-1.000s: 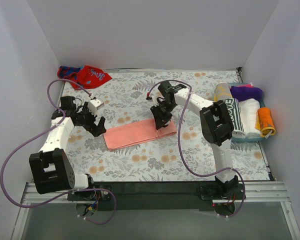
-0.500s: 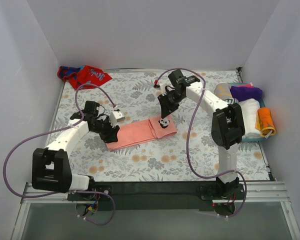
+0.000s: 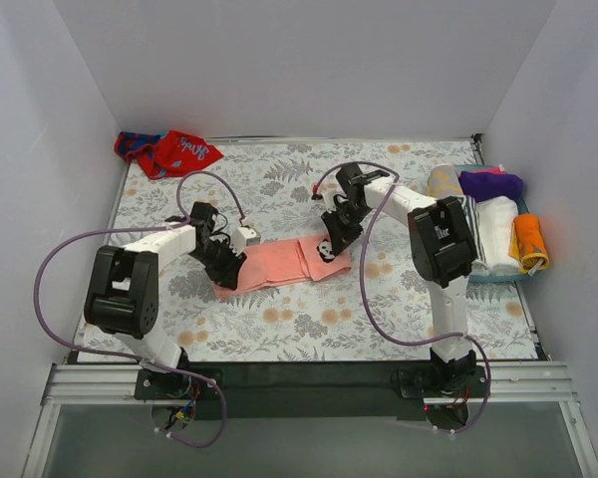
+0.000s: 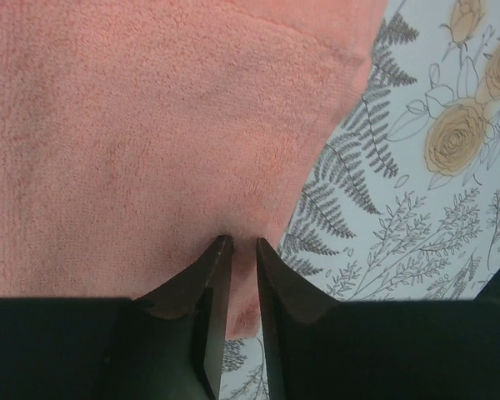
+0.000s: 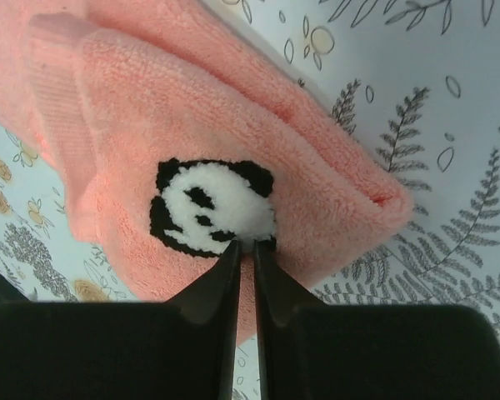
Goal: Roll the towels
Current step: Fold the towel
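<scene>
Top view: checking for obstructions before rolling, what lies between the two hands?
Only the pink towel, running from left hand to right hand; top view.

red towel (image 3: pixel 167 151) script unreadable, pink towel (image 4: pixel 150 125) cropped only in wrist views

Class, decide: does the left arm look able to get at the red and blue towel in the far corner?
Probably yes: nothing blocks the red and blue towel, though the left gripper must first release the pink towel.
</scene>
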Motion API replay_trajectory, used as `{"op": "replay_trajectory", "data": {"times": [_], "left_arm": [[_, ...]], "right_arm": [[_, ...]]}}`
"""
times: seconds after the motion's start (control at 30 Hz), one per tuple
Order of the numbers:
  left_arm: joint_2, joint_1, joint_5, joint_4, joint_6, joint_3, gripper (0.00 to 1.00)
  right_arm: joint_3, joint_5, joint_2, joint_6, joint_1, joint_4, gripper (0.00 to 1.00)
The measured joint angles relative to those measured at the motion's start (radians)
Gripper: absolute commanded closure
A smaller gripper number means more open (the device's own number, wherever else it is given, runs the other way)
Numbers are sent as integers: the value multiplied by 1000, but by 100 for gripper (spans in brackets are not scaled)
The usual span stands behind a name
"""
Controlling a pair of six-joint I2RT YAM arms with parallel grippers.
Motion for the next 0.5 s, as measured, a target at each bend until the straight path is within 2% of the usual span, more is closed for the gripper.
{"op": "replay_trajectory", "data": {"times": [0.03,0.1,0.23,0.27,0.37,0.5], "left_arm": [[19,0,-8,-14,5,22,84],[70,1,-21,-32,29,80,82],[163,20,-32,-42,73,207,70],[190,23,-32,-47,84,249,62],[255,27,-43,-28,101,360,49],[251,34,-45,-5,103,438,44]], "right_arm": [[-25,-16,-14,1,0,12,82],[-84,-29,-54,4,0,36,80],[-213,-106,-134,10,37,35,67],[-239,-137,-153,13,60,32,65],[-259,-238,-202,15,137,14,63],[-233,-338,-280,22,175,7,60]]}}
